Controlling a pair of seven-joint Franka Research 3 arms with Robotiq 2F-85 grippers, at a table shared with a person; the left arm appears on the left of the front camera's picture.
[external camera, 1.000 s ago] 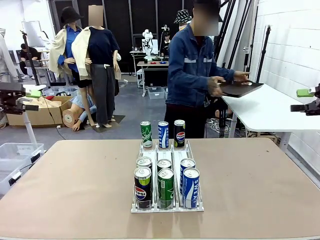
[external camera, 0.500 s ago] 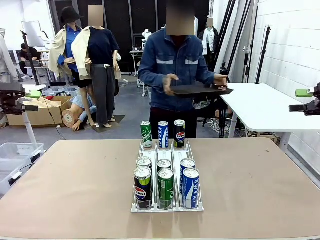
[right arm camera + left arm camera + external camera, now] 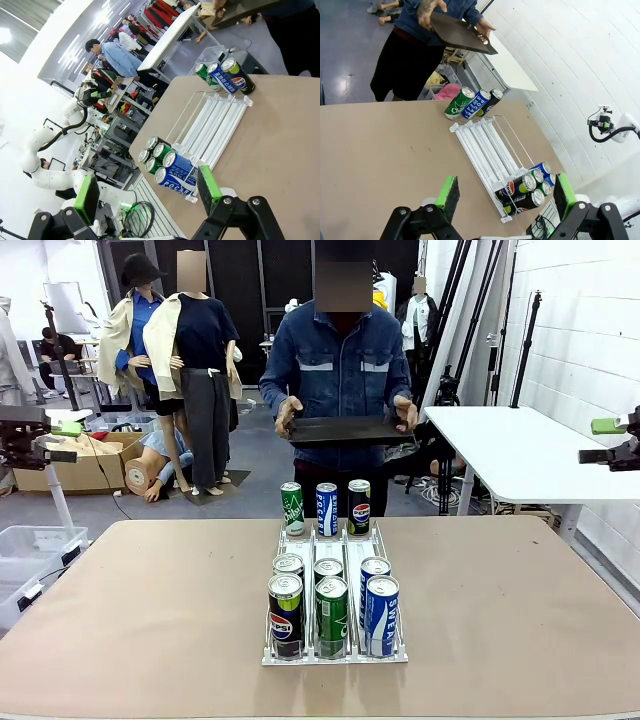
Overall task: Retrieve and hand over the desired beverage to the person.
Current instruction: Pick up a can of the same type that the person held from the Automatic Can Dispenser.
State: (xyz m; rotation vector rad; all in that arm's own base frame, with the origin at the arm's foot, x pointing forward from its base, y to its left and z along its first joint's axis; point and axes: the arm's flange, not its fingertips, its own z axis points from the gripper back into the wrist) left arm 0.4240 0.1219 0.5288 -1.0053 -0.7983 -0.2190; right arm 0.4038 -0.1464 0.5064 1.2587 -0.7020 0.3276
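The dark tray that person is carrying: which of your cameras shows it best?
The front view: the tray is seen whole and nearly level, gripped at both ends by the person. The left wrist view shows it slanted near the top edge, with both ends in view. The right wrist view catches just a piece of it at the top edge.

Brown table (image 3: 150,620), and dead centre a clear rack (image 3: 340,543) sits flat on it, running from 6 o'clock to 12 o'clock. Six cans (image 3: 331,605) are packed upright into its 6 o'clock end, two rows of three. At the 12 o'clock end stand three more in a row: green can (image 3: 292,508), blue can (image 3: 327,508), black can (image 3: 359,506). They're on the tabletop, not on the rack.
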